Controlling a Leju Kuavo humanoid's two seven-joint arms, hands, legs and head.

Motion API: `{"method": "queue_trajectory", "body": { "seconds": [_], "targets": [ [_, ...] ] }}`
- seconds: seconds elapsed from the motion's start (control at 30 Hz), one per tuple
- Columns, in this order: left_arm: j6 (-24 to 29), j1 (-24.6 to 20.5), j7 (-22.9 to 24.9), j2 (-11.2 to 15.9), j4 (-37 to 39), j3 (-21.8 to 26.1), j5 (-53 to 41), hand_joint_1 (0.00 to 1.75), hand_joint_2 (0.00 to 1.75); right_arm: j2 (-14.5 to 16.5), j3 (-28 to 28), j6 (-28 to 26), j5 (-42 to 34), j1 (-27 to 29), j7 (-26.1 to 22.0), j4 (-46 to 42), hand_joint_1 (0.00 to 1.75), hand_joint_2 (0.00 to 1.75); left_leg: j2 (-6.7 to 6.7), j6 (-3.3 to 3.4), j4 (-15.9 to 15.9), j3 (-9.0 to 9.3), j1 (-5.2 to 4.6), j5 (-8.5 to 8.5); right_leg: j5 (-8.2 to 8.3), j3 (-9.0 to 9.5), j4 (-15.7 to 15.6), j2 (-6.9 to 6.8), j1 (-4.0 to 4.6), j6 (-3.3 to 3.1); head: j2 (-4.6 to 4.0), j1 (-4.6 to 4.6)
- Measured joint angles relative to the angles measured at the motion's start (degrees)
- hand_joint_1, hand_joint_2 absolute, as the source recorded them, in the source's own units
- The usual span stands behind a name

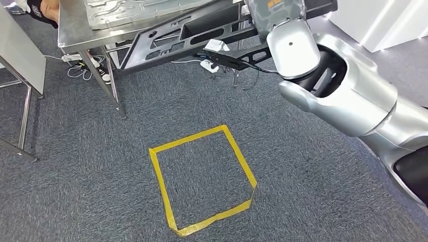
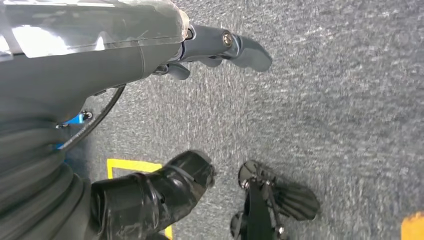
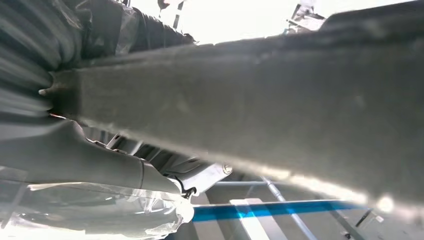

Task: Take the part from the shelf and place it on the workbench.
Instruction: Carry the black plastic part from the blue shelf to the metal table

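The right hand (image 3: 75,145) seems clamped on the dark part (image 1: 192,35), held beside the workbench (image 1: 75,35).

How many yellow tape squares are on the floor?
1: the yellow tape square lies on the carpet short of the workbench. Tape bits in the left wrist view may belong to another.

Right hand (image 1: 275,12) is mostly cut off by the top edge in the head view, so its fingers on the black part (image 1: 202,35) can't be made out. The wrist cam has the part (image 3: 260,110) as a blurry dark bar running off-frame. Workbench (image 1: 75,35) is cropped at the top too.
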Motion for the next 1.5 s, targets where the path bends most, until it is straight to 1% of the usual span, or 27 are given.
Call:
{"method": "queue_trajectory", "body": {
  "seconds": [0.07, 0.1, 0.2, 0.23, 0.27, 0.3, 0.37, 0.4, 0.47, 0.57, 0.6, 0.63, 0.7, 0.73, 0.77, 0.8, 0.83, 0.87, 0.93, 1.0, 1.17, 1.23, 1.3, 1.33, 1.37, 1.43, 1.5],
  "targets": [
    [0.0, 0.0, 0.0, 0.0, 0.0, 0.0, 0.0, 0.0, 1.75, 0.1, 0.0, 0.0, 0.0, -0.1, 0.0, 0.1, 1.75, 1.75, 0.1, -0.6, 0.7, -0.18, 0.05, -0.66, -0.01, 0.5, -0.5, -0.06, -0.23, -0.49, -0.01, 0.01],
    [0.0, 0.0, 0.0, -0.1, 0.0, 0.0, 0.0, 0.0, 1.75, 0.1, 0.0, 0.0, 0.0, -0.1, 0.0, 0.2, 1.75, 1.75, 0.17, -0.95, 2.3, -0.86, 0.12, -1.57, -0.03, 0.85, -0.8, -0.12, -0.38, -0.74, -0.01, -0.01],
    [0.0, 0.0, 0.0, -0.1, 0.0, 0.0, 0.0, 0.0, 1.75, 0.3, 0.1, 0.0, -0.1, -0.1, -0.1, 0.3, 1.75, 1.75, 0.3, -1.82, 12.0, -5.89, 0.57, -5.26, -0.39, 1.64, -1.1, -0.21, -0.5, -1.24, -0.01, -0.07],
    [0.0, 0.0, 0.0, -0.1, 0.0, 0.0, 0.0, 0.0, 1.75, 0.4, 0.2, 0.0, -0.1, 0.0, -0.1, 0.3, 1.75, 1.75, 0.31, -2.03, 14.3, -7.45, 0.73, -5.46, -0.58, 1.87, -1.1, -0.19, -0.52, -1.29, -0.01, -0.07],
    [0.0, 0.1, 0.0, -0.1, 0.0, 0.0, 0.0, 0.0, 1.75, 0.5, 0.4, 0.0, -0.2, 0.0, -0.2, 0.3, 1.75, 1.75, 0.32, -2.19, 14.7, -8.15, 0.89, -4.62, -0.79, 2.13, -1.1, -0.15, -0.55, -1.25, -0.01, -0.07],
    [0.0, 0.1, 0.0, -0.1, 0.0, 0.0, 0.0, 0.0, 1.75, 0.5, 0.5, 0.0, -0.2, 0.0, -0.2, 0.3, 1.75, 1.75, 0.34, -2.3, 12.9, -7.78, 1.05, -2.76, -1.03, 2.43, -1.1, -0.11, -0.59, -1.15, -0.01, -0.07],
    [0.0, 0.1, 0.0, -0.1, 0.0, 0.0, 0.0, 0.0, 1.75, 0.5, 0.5, 0.0, -0.2, 0.0, -0.2, 0.4, 1.75, 1.75, 0.37, -2.3, 5.5, -4.81, 1.21, 1.53, -1.54, 3.03, -1.0, -0.06, -0.65, -0.8, -0.01, -0.06],
    [0.0, 0.1, 0.0, -0.1, 0.0, 0.0, 0.0, 0.0, 1.75, 0.5, 0.5, 0.0, -0.2, -0.1, -0.2, 0.4, 1.75, 1.75, 0.36, -2.14, 2.3, -3.4, 1.1, 2.66, -1.73, 3.16, -1.0, -0.03, -0.64, -0.56, -0.01, -0.06],
    [0.0, 0.1, 0.0, -0.1, 0.0, 0.0, 0.0, 0.0, 1.75, 0.5, 0.5, 0.0, -0.2, -0.3, -0.2, 0.5, 1.75, 1.75, 0.31, -1.57, -0.4, -2.14, 0.73, 2.75, -1.88, 3.2, -1.2, 0.02, -0.61, 0.03, -0.01, -0.08],
    [0.0, 0.0, -0.1, -0.1, 0.0, 0.0, 0.0, 0.0, 1.75, 0.6, 0.5, 0.0, -0.3, -0.4, -0.2, 0.6, 1.75, 1.75, 0.35, -0.45, -1.2, -1.39, 0.73, 2.61, -2.45, 3.33, -1.1, 0.03, -0.65, 0.93, 0.0, -0.04],
    [0.0, 0.0, -0.1, -0.1, 0.0, 0.0, -0.1, 0.0, 1.75, 0.5, 0.5, 0.0, -0.3, -0.4, -0.2, 0.6, 1.75, 1.75, 0.4, -0.06, -1.6, -0.95, 0.82, 2.58, -3.26, 2.78, 0.3, 0.0, -0.62, 1.07, 0.0, 0.04],
    [0.0, 0.1, -0.1, -0.1, 0.0, 0.0, -0.1, 0.0, 1.75, 0.5, 0.5, -0.1, -0.3, -0.5, -0.2, 0.6, 1.75, 1.75, 0.47, 0.31, -1.8, -0.52, 0.9, 2.49, -4.51, 1.51, 2.9, -0.02, -0.56, 1.1, 0.0, 0.1],
    [0.0, 0.0, -0.1, -0.1, 0.0, 0.0, -0.1, 0.0, 1.75, 0.5, 0.6, -0.1, -0.4, -0.5, -0.2, 0.7, 1.75, 1.75, 0.54, 0.93, -1.8, -0.07, 0.74, 2.04, -7.41, -2.77, 10.7, -0.05, -0.45, 0.99, -0.01, 0.19],
    [0.0, 0.0, -0.1, -0.1, 0.0, 0.0, -0.1, 0.0, 1.75, 0.5, 0.6, -0.1, -0.4, -0.4, -0.2, 0.7, 1.75, 1.75, 0.52, 1.12, -1.8, 0.13, 0.69, 1.78, -8.12, -4.88, 13.9, -0.05, -0.43, 0.96, -0.01, 0.21],
    [0.0, 0.0, -0.1, -0.1, 0.0, 0.0, -0.1, 0.0, 1.75, 0.5, 0.6, -0.1, -0.5, -0.2, -0.2, 0.7, 1.75, 1.75, 0.46, 1.2, -1.7, 0.37, 0.64, 1.48, -7.83, -6.2, 15.4, -0.06, -0.46, 0.92, -0.01, 0.21],
    [0.0, 0.0, -0.1, 0.0, 0.0, 0.0, -0.1, 0.0, 1.75, 0.5, 0.6, -0.1, -0.6, -0.1, -0.2, 0.7, 1.75, 1.75, 0.38, 1.18, -1.5, 0.68, 0.63, 1.13, -6.37, -6.39, 14.7, -0.07, -0.48, 0.87, -0.01, 0.22],
    [0.0, 0.1, -0.1, 0.0, 0.0, 0.0, -0.1, 0.0, 1.75, 0.5, 0.6, 0.0, -0.6, 0.0, -0.2, 0.7, 1.75, 1.75, 0.28, 1.09, -1.3, 1.06, 0.63, 0.71, -4.04, -5.49, 11.9, -0.08, -0.5, 0.78, -0.01, 0.23],
    [0.0, 0.1, -0.1, 0.0, 0.0, 0.0, -0.1, 0.0, 1.75, 0.5, 0.6, 0.0, -0.6, 0.0, -0.2, 0.8, 1.75, 1.75, 0.2, 0.92, -1.1, 1.41, 0.63, 0.21, -1.65, -3.95, 7.9, -0.1, -0.5, 0.64, -0.01, 0.23],
    [0.0, 0.2, -0.1, 0.0, 0.0, 0.0, -0.1, 0.0, 1.75, 0.5, 0.6, 0.0, -0.7, -0.1, -0.2, 0.8, 1.75, 1.75, 0.08, 0.34, -0.4, 1.6, 0.4, -0.7, 0.71, -1.05, 1.7, -0.08, -0.32, 0.37, -0.01, 0.2],
    [0.0, 0.1, -0.1, 0.0, 0.0, 0.0, -0.1, 0.0, 1.75, 0.5, 0.7, 0.0, -0.7, -0.3, -0.1, 0.8, 1.75, 1.75, 0.03, -0.17, -0.1, 1.43, 0.25, -1.07, 0.42, -0.25, 0.1, 0.04, -0.09, 0.15, 0.0, 0.11],
    [0.0, 0.0, -0.1, 0.0, 0.0, 0.0, -0.1, 0.0, 1.75, 0.5, 0.7, 0.0, -0.7, -0.4, -0.1, 0.8, 1.75, 1.75, 0.07, -0.39, -0.4, 1.53, 0.35, -1.11, 0.3, -0.32, 0.1, 0.13, 0.0, -0.08, 0.01, 0.09],
    [0.0, 0.0, -0.1, -0.1, 0.0, 0.0, -0.1, 0.0, 1.75, 0.5, 0.7, 0.0, -0.7, -0.4, -0.1, 0.8, 1.75, 1.75, 0.21, -1.21, 6.7, -2.17, 0.49, -3.98, -0.23, 0.77, -0.4, 0.13, -0.22, -0.8, -0.01, -0.06],
    [0.0, 0.0, -0.1, -0.1, 0.0, 0.0, -0.1, 0.0, 1.75, 0.4, 0.7, 0.0, -0.7, -0.3, 0.0, 0.9, 1.75, 1.75, 0.34, -1.98, 15.2, -7.38, 0.62, -6.07, -1.02, 2.23, -0.8, 0.14, -0.44, -1.39, -0.01, -0.21],
    [0.0, 0.1, -0.1, -0.1, 0.0, 0.0, -0.1, 0.0, 1.75, 0.4, 0.7, 0.0, -0.8, -0.2, 0.0, 0.9, 1.75, 1.75, 0.34, -1.97, 15.1, -8.12, 0.62, -4.73, -1.35, 2.67, -0.8, 0.18, -0.42, -1.36, -0.01, -0.22],
    [0.0, 0.2, -0.1, -0.1, 0.0, 0.0, -0.1, 0.0, 1.75, 0.4, 0.7, 0.0, -0.8, -0.1, 0.0, 0.9, 1.75, 1.75, 0.34, -1.87, 12.9, -7.78, 0.62, -2.44, -1.7, 3.18, -0.8, 0.22, -0.4, -1.33, -0.01, -0.21],
    [0.1, 0.3, -0.1, -0.1, 0.0, 0.0, -0.1, 0.0, 1.75, 0.4, 0.8, 0.0, -0.8, 0.0, 0.0, 0.9, 1.75, 1.75, 0.33, -1.36, 5.2, -4.94, 0.48, 2.45, -2.38, 4.04, -0.9, 0.3, -0.34, -1.16, -0.01, -0.17],
    [0.2, 0.2, -0.1, 0.0, 0.0, 0.0, -0.1, 0.0, 1.75, 0.4, 0.8, 0.0, -0.9, -0.1, 0.0, 0.9, 1.75, 1.75, 0.34, -0.72, 0.1, -2.82, 0.07, 4.0, -2.73, 4.24, -1.1, 0.45, -0.32, -0.75, -0.01, -0.11]
  ]
}}
